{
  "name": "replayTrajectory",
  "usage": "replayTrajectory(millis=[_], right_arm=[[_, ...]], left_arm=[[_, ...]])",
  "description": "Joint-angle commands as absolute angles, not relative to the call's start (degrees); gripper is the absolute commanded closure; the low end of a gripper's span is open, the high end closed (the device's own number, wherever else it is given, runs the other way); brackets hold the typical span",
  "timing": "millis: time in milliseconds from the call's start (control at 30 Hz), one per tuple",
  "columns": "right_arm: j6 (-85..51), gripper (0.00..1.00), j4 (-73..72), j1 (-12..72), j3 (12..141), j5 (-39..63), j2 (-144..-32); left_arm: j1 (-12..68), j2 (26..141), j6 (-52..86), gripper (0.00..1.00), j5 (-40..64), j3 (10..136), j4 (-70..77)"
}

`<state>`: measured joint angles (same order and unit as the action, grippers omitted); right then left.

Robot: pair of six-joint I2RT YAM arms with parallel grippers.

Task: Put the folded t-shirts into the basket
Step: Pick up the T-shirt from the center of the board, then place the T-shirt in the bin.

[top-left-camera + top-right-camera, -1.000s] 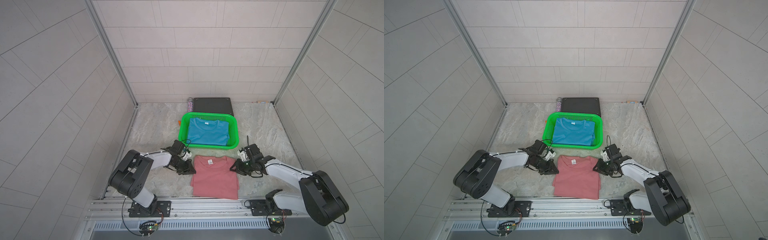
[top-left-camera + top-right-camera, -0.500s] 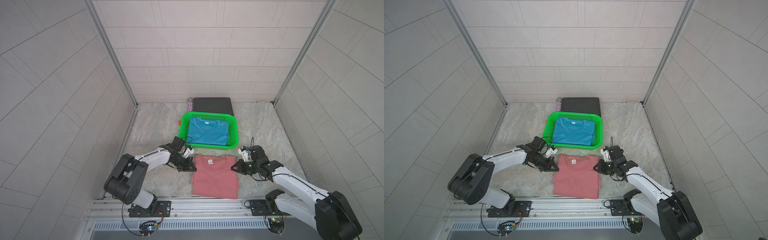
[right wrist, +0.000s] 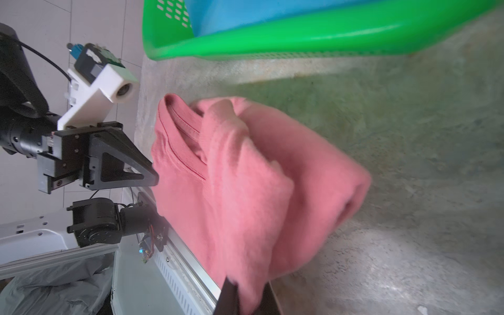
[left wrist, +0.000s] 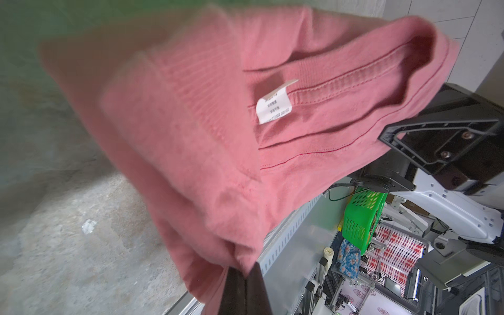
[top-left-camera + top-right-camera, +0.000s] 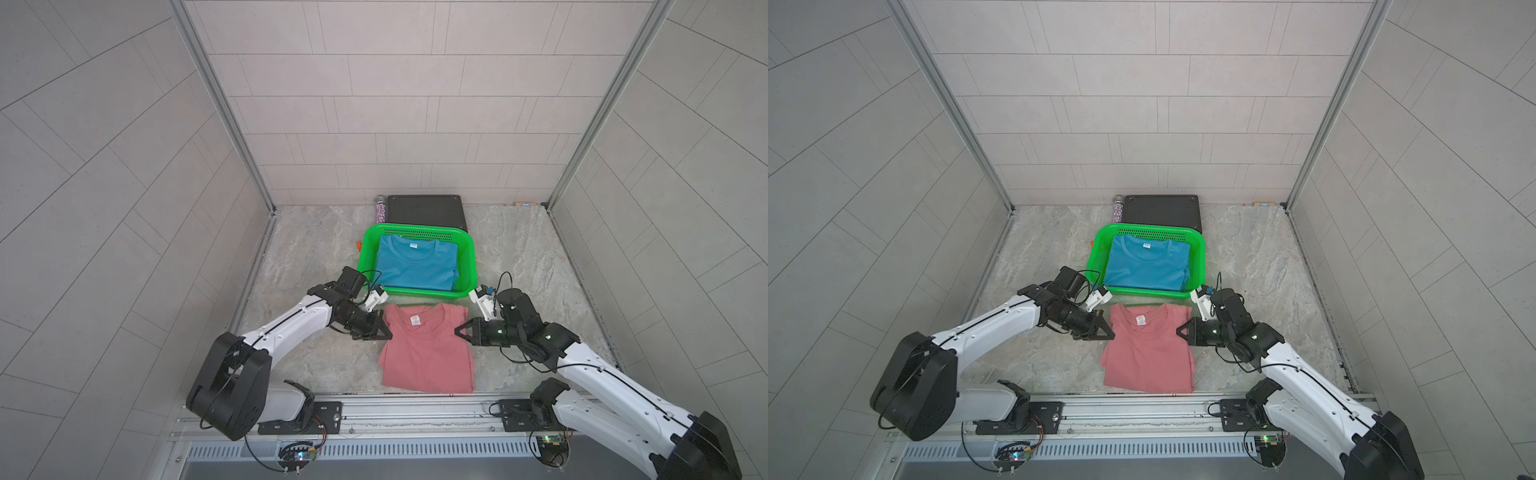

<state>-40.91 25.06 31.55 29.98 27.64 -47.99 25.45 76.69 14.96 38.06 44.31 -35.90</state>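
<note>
The dusty pink folded t-shirt (image 5: 426, 353) (image 5: 1148, 349) lies on the stone floor just in front of the green basket (image 5: 415, 293) (image 5: 1142, 293). A sky blue folded t-shirt (image 5: 415, 266) (image 5: 1146, 266) fills the basket. My left gripper (image 5: 388, 334) (image 5: 1111, 334) is shut on the pink shirt's left edge near the shoulder. My right gripper (image 5: 457, 331) (image 5: 1179, 331) is shut on its right edge. In the left wrist view pink cloth (image 4: 204, 122) bunches into the shut gripper (image 4: 245, 275). The right wrist view shows cloth (image 3: 245, 177) pinched in the gripper (image 3: 249, 291).
A flat black case (image 5: 426, 212) and a speckled bottle (image 5: 380, 208) stand against the back wall behind the basket. A small orange bit (image 5: 358, 246) shows at the basket's left side. A metal rail (image 5: 415, 409) runs along the front edge by the shirt's hem.
My right gripper has shut on the pink shirt's right edge. Both arms have risen a little, and the shirt's collar end is bunched up off the floor.
</note>
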Motion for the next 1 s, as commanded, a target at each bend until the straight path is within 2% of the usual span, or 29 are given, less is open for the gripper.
replayTrajectory(millis=[0,367,600,967], right_arm=[[-39.5,1.0,26.7,31.8,33.9,25.2,-46.5],[-35.5,1.0,26.1,31.7,42.2,23.0,-49.2],[-33.7,1.0,24.9,29.0,49.1,23.9,-55.8],[-31.8,1.0,19.7,21.3,56.7,28.7,-66.4]], left_arm=[[24.6,75.4,14.4,1.0,37.6,48.2,-40.4],[20.4,72.4,11.0,1.0,37.5,56.2,-47.4],[18.1,73.1,8.1,1.0,36.2,64.0,-49.7],[11.7,77.2,8.2,1.0,33.8,71.7,-40.5]])
